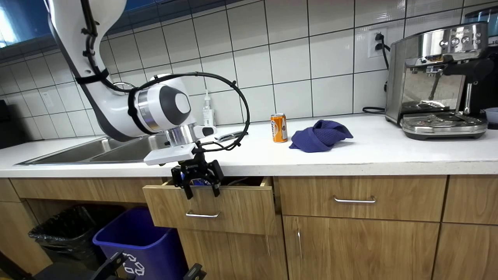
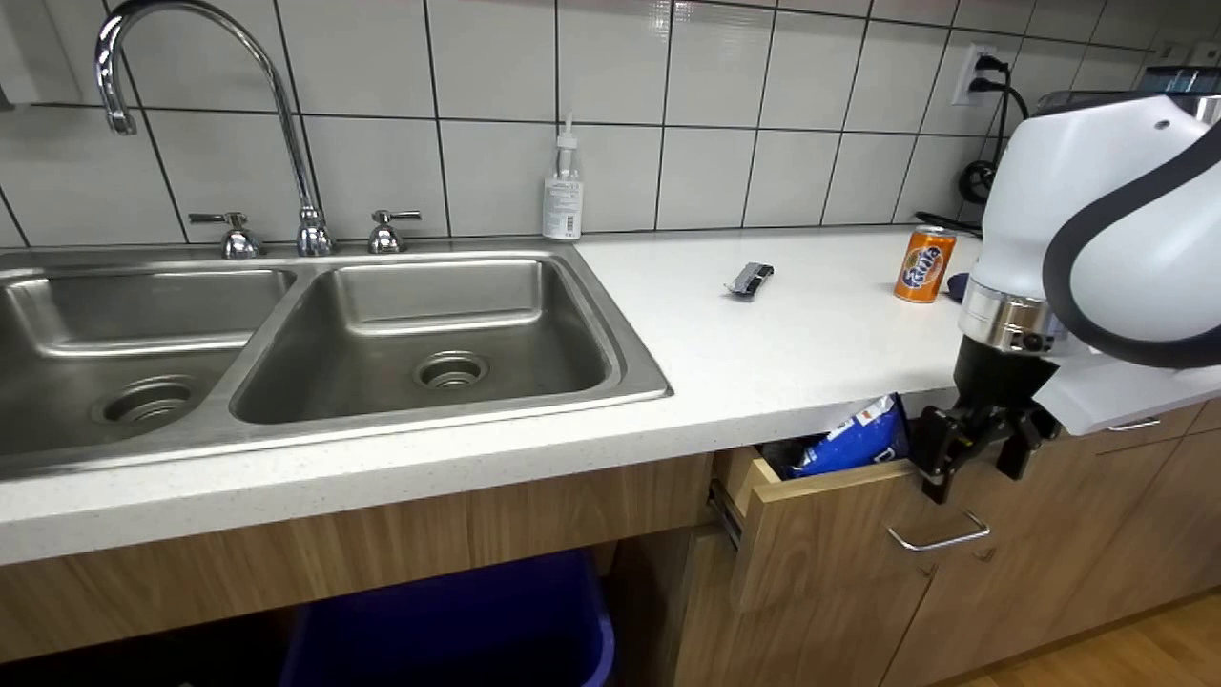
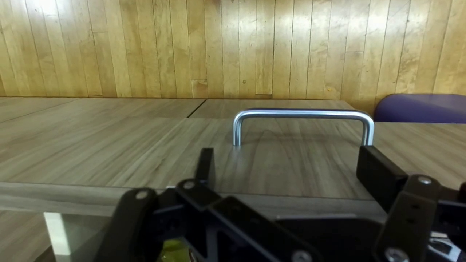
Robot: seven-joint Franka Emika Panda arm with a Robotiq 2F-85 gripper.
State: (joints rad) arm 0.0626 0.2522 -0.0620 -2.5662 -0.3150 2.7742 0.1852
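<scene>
Evidently spread, the gripper holds nothing: its fingers stand apart, pointing down over the front edge of the drawer, with only air between them. Whether either finger touches the drawer, I cannot tell. The drawer's metal handle sits lower on its front, past the fingertips in the wrist view; since the handle runs the same way as the gap between the fingers, they look poorly turned for pinching it. Jutting from under the counter, the drawer shows a bared runner at its side, which presumably bears its weight. Within the drawer, a blue packet slants up past the rim, probably propped by the dark things around it. Lower than the drawer, on its side toward the sink, stands a blue bin, perhaps tucked there to be handy. On the counter above and beyond the drawer, an orange can stands upright on its flat base; just beside it lies a blue cloth, bunched, soft enough to rest in folds. Farthest from the drawer, away from the sink, a coffee machine stands near an outlet, likely for power.
</scene>
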